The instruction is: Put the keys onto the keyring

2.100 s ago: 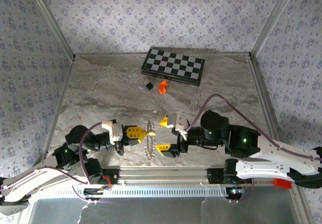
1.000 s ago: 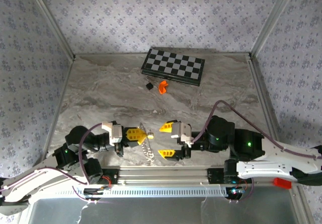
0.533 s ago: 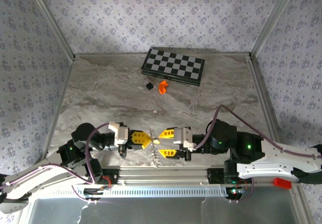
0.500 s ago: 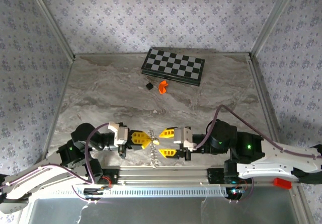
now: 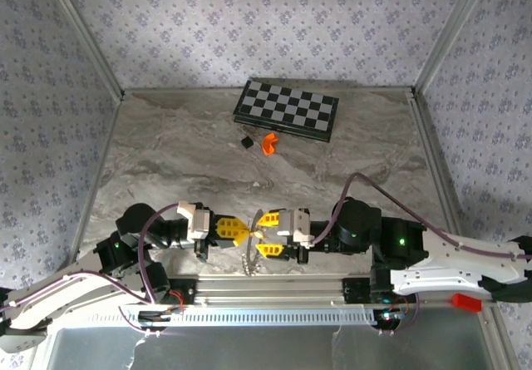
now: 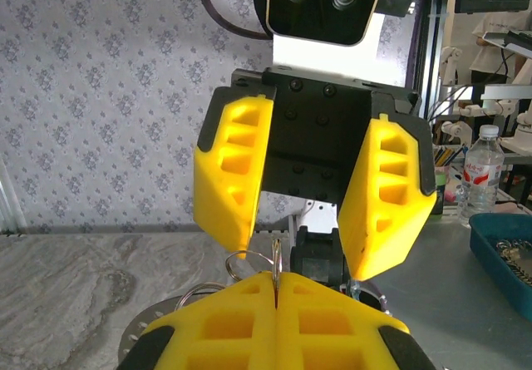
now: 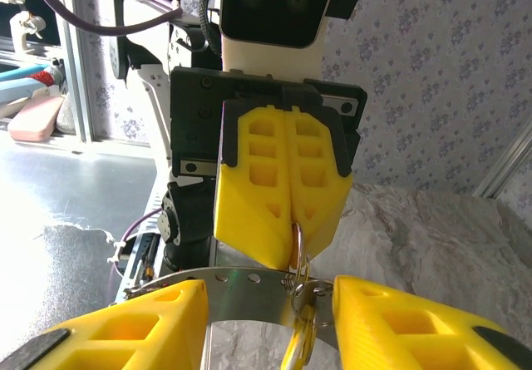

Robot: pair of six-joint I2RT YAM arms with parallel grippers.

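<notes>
My left claw (image 7: 288,244) is clamped tight on the keyring (image 7: 241,283). My right claw (image 6: 304,252) stands part-wide, fingers flanking the dangling key (image 7: 294,352).

place: robot lab cell | evidence: aluminium-framed wallpaper panels (image 5: 266,21), marble-print tabletop (image 5: 166,154), water bottle (image 6: 480,169), blue bin (image 6: 509,263)

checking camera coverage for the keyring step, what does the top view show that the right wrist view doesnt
Top view: the chessboard, black cube and orange curved piece at the far end. Right wrist view: a close look at the left gripper shut on a thin ring of the keyring, the right gripper open around it. Both: the two grippers tip to tip with the keyring hanging between them.
</notes>
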